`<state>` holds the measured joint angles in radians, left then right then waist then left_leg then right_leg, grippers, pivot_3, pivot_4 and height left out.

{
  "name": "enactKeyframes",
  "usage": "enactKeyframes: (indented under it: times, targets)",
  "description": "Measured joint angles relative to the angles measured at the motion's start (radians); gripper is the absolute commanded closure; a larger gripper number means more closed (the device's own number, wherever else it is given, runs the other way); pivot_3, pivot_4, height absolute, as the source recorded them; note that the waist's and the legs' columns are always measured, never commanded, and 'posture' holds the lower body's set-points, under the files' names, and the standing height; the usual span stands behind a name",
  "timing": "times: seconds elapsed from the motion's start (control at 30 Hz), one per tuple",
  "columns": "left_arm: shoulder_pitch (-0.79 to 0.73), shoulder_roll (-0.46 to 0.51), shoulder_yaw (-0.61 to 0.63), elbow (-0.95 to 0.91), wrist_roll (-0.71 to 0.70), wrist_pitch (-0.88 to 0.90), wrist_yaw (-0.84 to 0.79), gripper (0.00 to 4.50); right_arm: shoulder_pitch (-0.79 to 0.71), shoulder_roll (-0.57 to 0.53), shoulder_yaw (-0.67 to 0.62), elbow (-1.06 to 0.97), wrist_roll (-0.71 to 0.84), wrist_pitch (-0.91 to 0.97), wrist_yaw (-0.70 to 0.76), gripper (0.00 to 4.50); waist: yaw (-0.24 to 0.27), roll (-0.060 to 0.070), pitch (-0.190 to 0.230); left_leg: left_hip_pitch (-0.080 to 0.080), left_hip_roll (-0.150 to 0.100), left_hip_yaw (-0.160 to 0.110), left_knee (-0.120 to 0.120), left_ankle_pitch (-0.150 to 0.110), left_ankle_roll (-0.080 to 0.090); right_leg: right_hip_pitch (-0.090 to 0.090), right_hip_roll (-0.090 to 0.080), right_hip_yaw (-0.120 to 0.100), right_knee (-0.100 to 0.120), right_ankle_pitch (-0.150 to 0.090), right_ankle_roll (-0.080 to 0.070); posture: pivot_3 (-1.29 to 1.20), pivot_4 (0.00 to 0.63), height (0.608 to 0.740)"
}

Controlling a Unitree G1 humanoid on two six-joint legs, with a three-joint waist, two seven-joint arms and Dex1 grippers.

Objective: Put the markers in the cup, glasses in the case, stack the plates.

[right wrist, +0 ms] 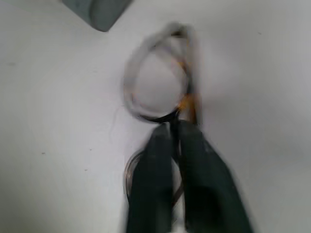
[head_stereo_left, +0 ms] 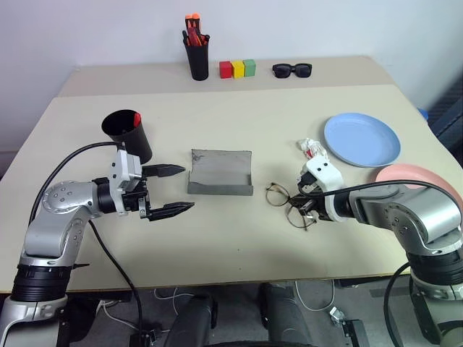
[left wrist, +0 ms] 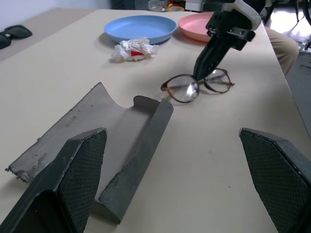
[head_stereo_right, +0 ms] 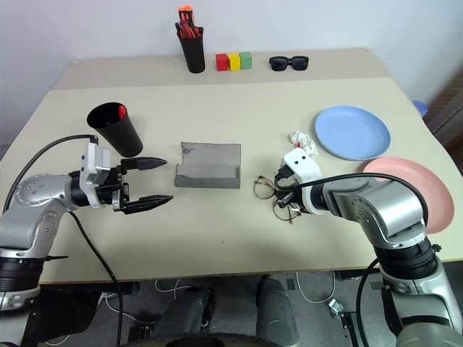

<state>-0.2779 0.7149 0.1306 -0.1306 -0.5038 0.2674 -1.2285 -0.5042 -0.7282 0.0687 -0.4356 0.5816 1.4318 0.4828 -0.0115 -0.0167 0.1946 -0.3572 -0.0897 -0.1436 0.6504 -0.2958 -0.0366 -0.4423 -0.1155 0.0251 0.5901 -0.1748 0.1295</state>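
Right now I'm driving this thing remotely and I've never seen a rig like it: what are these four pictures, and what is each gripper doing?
It is a two-armed humanoid robot at a table. Two pictures look down from its head; the other two look along each wrist. The right gripper is shut on the bridge of the eyeglasses, which lie on the table. The left gripper hangs open near the open grey case, holding nothing. A red-capped marker stands in the black cup. The blue plate and pink plate lie side by side, unstacked.
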Motion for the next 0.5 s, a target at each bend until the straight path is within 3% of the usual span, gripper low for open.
enactKeyframes:
  times: [0.27, 0.4, 0.5]
  targets:
    - [0.000, 0.001, 0.001, -0.001, -0.006, 0.005, 0.010, 0.00, -0.026, -0.025, 0.033, 0.003, -0.013, -0.031, 0.038, 4.45, -0.001, 0.000, 0.000, 0.000, 0.000, 0.000, 0.000, 0.000, 0.000, 0.000, 0.000, 0.000, 0.000, 0.000, 0.000, 0.00, 0.150, 0.740]
    - [0.003, 0.006, 0.014, -0.002, -0.028, 0.021, 0.020, 0.00, -0.168, -0.017, 0.037, 0.041, -0.034, -0.110, 0.054, 4.45, -0.007, 0.000, 0.000, 0.001, 0.000, 0.001, 0.000, 0.000, 0.000, 0.000, 0.000, 0.000, 0.000, 0.000, 0.000, 0.00, 0.150, 0.740]
    - [0.022, 0.021, 0.038, -0.001, -0.033, 0.025, 0.032, 0.00, -0.296, 0.054, 0.030, 0.122, -0.075, -0.212, 0.037, 4.45, -0.007, 0.000, 0.000, 0.001, 0.001, 0.001, -0.002, 0.000, 0.000, -0.001, 0.001, 0.000, 0.000, 0.000, 0.000, 0.00, 0.150, 0.740]
